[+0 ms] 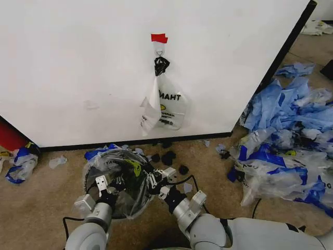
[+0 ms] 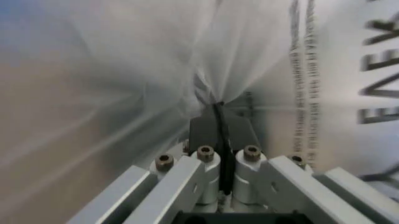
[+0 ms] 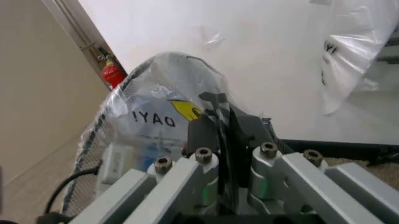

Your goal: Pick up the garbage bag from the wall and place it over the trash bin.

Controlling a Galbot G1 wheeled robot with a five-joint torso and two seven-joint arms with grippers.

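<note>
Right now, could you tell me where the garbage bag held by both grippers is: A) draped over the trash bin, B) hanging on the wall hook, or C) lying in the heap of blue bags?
A: the garbage bag covers the trash bin, pinched by the left gripper and right gripper.
</note>
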